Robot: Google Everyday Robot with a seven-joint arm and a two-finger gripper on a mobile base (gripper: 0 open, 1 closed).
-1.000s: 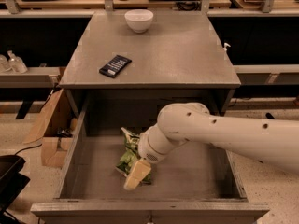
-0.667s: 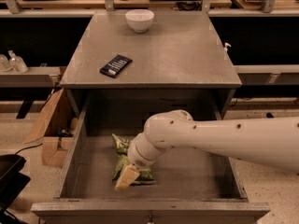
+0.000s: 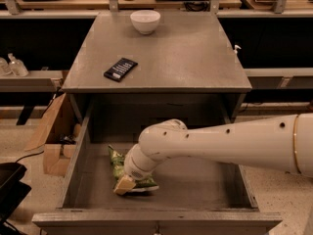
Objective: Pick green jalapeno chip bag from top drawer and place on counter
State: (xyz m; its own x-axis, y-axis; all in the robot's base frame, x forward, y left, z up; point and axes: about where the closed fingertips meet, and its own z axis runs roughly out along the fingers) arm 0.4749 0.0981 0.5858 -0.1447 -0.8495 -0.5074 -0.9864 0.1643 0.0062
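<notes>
The top drawer (image 3: 88, 155) is pulled open below the counter (image 3: 186, 53). The green jalapeno chip bag (image 3: 117, 161) lies on the drawer floor at the front left, partly covered by my arm. My gripper (image 3: 125, 185) reaches down into the drawer on the bag's near end, its tan fingertip (image 3: 123, 184) touching the bag.
A white bowl (image 3: 145, 21) stands at the back of the counter and a flat black packet (image 3: 120, 68) lies at its left. A cardboard box (image 3: 51, 141) sits on the floor left of the cabinet. Wooden benches with cables run behind.
My arm has swung left and lower in the drawer. The gripper has come down onto the chip bag's near end, and the bag has shifted slightly left.
</notes>
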